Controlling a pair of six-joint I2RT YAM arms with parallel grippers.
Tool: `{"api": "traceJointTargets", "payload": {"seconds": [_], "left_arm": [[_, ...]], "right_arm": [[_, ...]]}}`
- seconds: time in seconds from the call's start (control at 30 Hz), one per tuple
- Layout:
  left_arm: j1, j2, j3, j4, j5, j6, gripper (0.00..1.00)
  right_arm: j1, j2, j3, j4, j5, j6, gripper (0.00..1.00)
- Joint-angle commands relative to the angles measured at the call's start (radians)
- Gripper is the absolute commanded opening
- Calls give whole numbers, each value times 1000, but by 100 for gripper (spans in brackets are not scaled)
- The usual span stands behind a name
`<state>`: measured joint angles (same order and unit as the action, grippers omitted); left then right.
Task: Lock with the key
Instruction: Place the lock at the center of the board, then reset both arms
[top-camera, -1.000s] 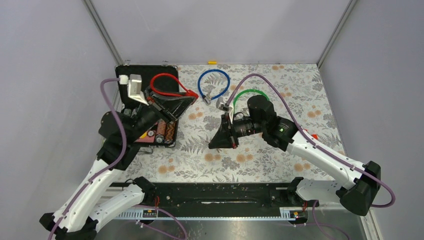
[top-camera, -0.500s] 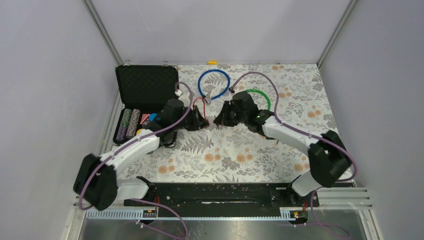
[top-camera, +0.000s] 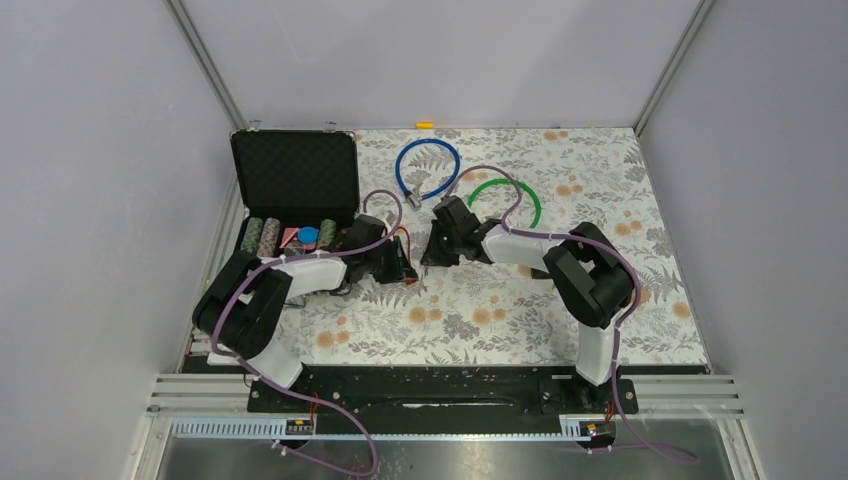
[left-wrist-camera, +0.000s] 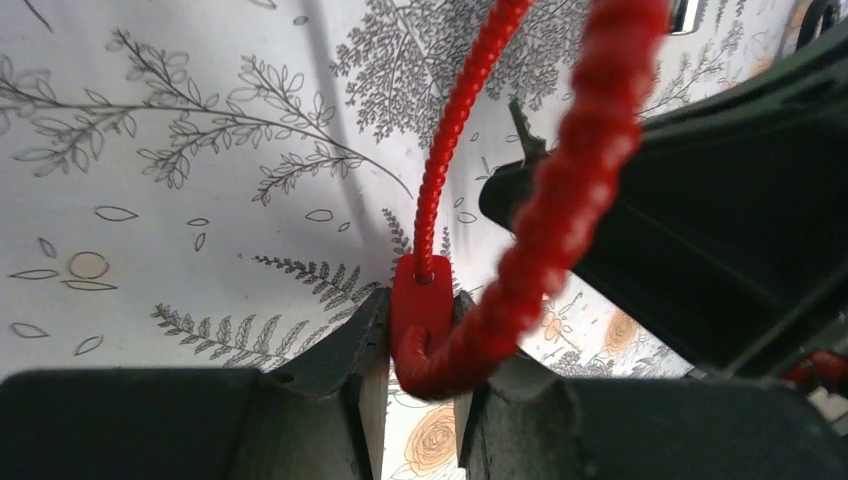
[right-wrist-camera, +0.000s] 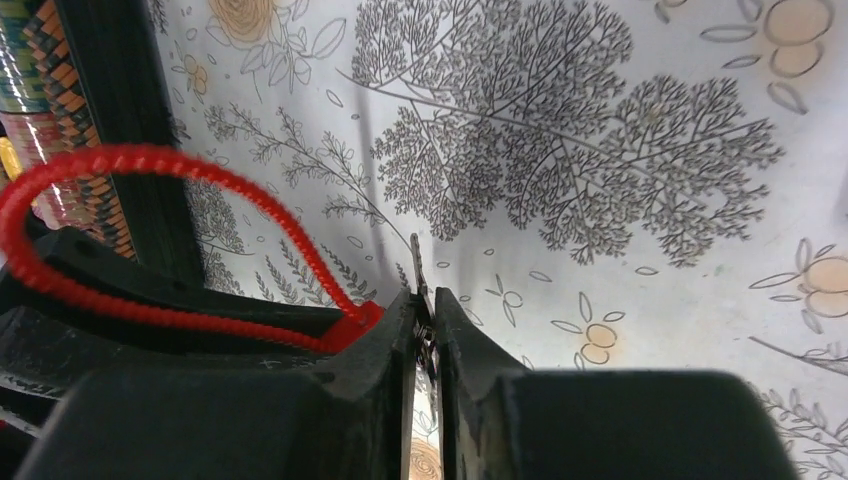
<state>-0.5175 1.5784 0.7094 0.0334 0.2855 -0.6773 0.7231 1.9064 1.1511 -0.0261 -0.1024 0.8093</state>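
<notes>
My left gripper (left-wrist-camera: 420, 345) is shut on the red block of a red cable lock (left-wrist-camera: 421, 300); its ribbed red cable (left-wrist-camera: 560, 200) loops up past the camera. In the top view this gripper (top-camera: 398, 262) sits low over the floral cloth, right of the case. My right gripper (right-wrist-camera: 425, 315) is shut on a thin metal key (right-wrist-camera: 418, 265) whose blade sticks out forward. In the top view the right gripper (top-camera: 437, 243) faces the left one, a small gap between them. The red lock (right-wrist-camera: 355, 318) shows just left of my right fingers.
An open black case (top-camera: 294, 180) with poker chips (top-camera: 262, 237) lies at the left. A blue cable lock (top-camera: 427, 168) and a green cable lock (top-camera: 505, 200) lie on the cloth behind the grippers. A small yellow piece (top-camera: 425, 125) sits at the back edge.
Both arms have come down from raised poses and stretched low over the cloth. The left gripper carried the red lock from above the case to the cloth's middle; the right gripper has closed in on it.
</notes>
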Motion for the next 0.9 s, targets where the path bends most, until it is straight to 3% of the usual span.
{"api": "traceJointTargets", "payload": {"seconds": [0.0,0.2,0.3,0.43,0.6,0.7,0.87], "left_arm": [[5,24,-30,98,31,-59,24],[5,-60,-43,10,-67,-48,57],[4,-141,-56,-47,-128,-40,70],[4,-280,-78,-148,-201,-39,97],[-7,-530,-78,-328,-292,-29,99],[-73,-723,-15,-503,-440,-13,99],[-140,-972,118,-729,-609,-27,99]], "right_arm": [[29,8,43,-49,26,17,20],[29,-64,27,-94,88,-7,46],[30,-132,12,-117,135,-22,53],[29,-291,-32,-161,233,-52,61],[27,-638,-186,-193,430,-110,68],[27,-900,-269,-223,584,-170,70],[27,-1295,-277,-359,774,-286,70]]}}
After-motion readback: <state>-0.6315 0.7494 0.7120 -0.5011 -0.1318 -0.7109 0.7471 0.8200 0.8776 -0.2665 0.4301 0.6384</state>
